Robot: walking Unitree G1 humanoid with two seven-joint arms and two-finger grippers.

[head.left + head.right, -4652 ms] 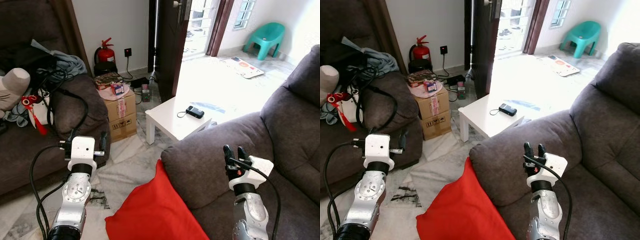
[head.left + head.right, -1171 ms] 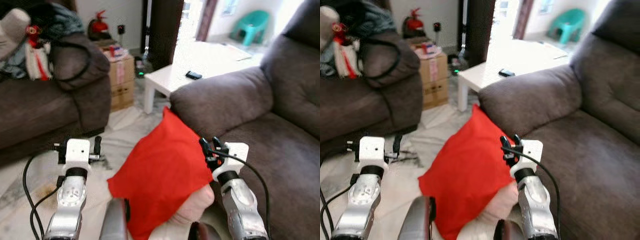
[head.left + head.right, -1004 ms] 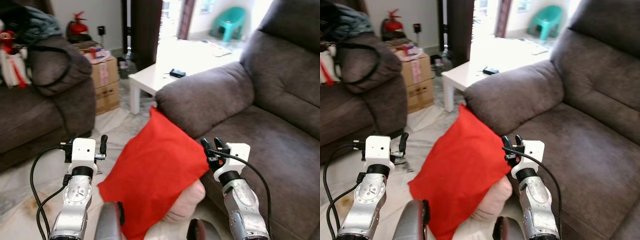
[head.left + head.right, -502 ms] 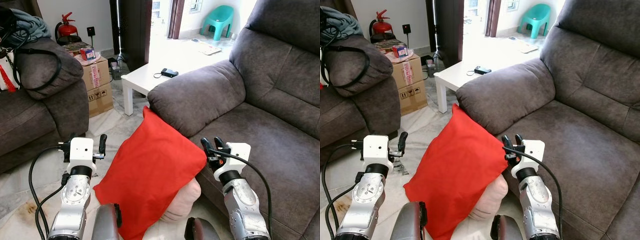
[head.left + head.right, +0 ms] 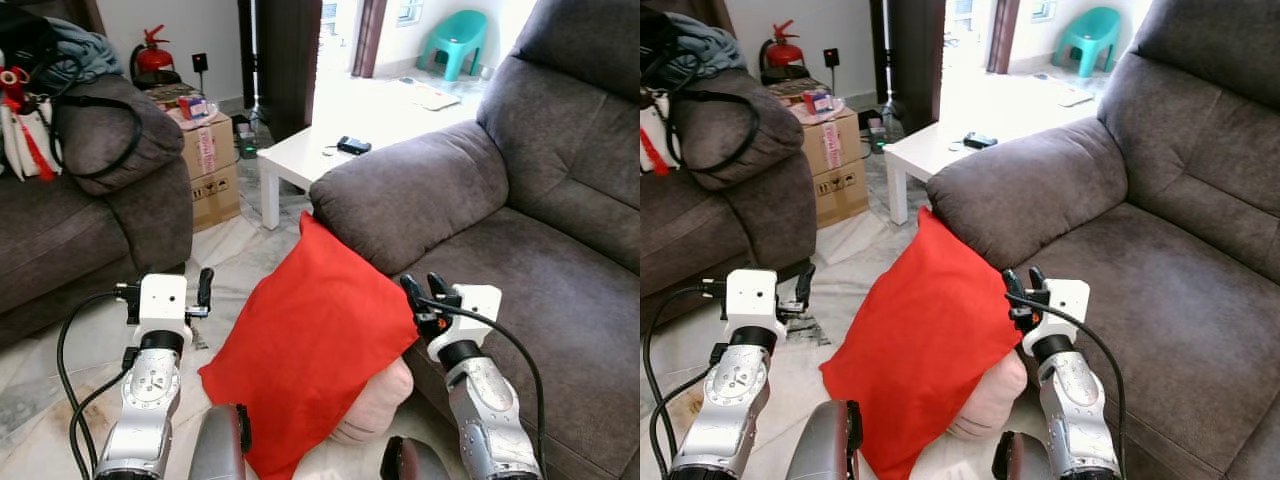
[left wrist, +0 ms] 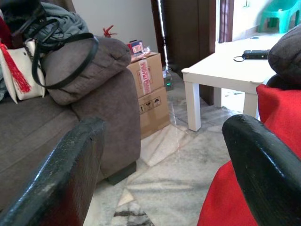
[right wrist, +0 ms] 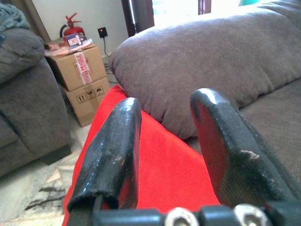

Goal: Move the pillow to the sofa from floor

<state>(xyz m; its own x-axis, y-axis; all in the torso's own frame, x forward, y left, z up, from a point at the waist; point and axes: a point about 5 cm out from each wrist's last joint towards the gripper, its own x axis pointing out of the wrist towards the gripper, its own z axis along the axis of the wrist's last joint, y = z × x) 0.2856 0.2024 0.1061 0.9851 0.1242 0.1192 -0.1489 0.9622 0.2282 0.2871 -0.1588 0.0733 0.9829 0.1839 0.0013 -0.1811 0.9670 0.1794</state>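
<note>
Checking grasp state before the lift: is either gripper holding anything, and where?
Nothing is held. The left gripper and the right gripper are both open, one on each side of the red pillow, which leans against the sofa arm on the floor.

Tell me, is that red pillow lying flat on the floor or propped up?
Propped up. The red pillow stands tilted, its top corner leaning against the grey sofa's armrest and its lower end down by the floor.

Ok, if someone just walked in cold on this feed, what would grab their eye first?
The red pillow, standing on the floor and leaning against the grey sofa by its armrest, with a pinkish cushion under its lower edge. Next, the two grippers flanking it: the left gripper open beside its left edge, the right gripper open at its upper right corner.
</note>
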